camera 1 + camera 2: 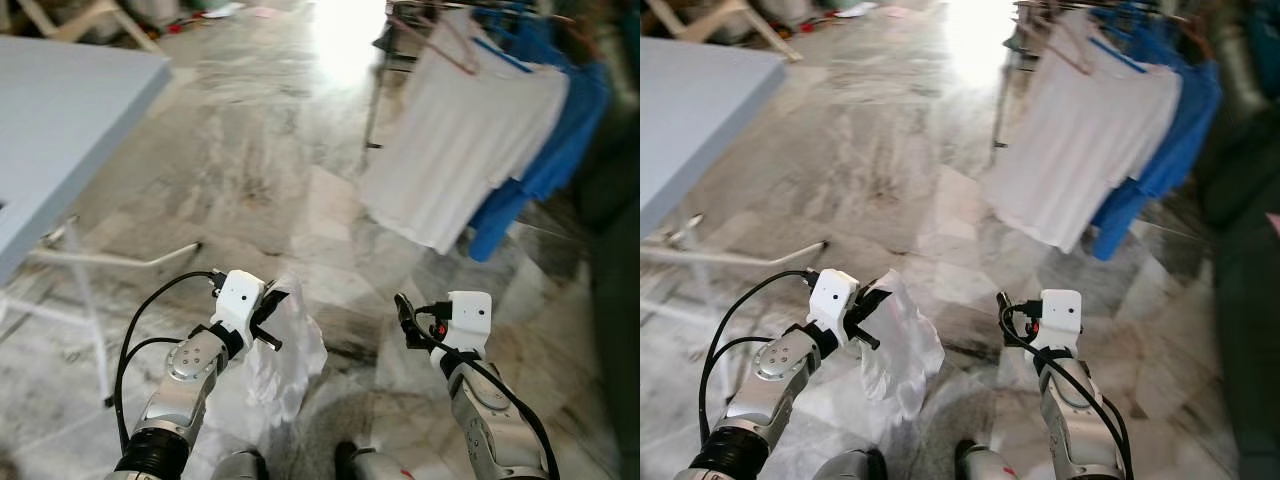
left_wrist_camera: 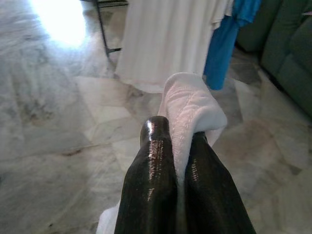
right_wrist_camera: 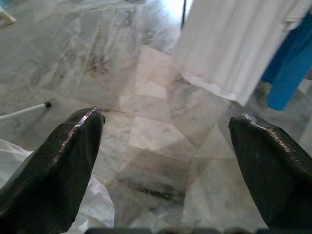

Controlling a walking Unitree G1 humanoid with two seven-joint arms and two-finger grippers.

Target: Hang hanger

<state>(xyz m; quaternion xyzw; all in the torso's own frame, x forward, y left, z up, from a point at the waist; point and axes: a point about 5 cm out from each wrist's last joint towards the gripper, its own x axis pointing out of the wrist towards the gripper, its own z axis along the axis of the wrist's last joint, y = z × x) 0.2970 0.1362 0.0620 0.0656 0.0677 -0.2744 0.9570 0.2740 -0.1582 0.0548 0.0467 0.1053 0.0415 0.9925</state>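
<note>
- Low in front of the robot, the left gripper [image 2: 178, 161] has its jaws clamped on a white cloth [image 1: 280, 350] that droops toward the marble floor [image 1: 250, 180].
- Beside it, the right gripper [image 3: 165, 141] hovers with jaws wide apart, holding nothing.
- Farther off, a white shirt [image 1: 470, 130] on a pink hanger [image 1: 455, 45] and blue garments [image 1: 550, 120] hang on a rack.
- The counter [image 1: 60, 120] stands far left.

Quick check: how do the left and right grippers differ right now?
The left gripper is shut on a white cloth that droops below it; the right gripper is open and holds nothing. The left gripper's fingers press together on the fabric; the right gripper's fingers stand wide apart. Both are raised in front of the robot, facing the hanging white shirt.
</note>
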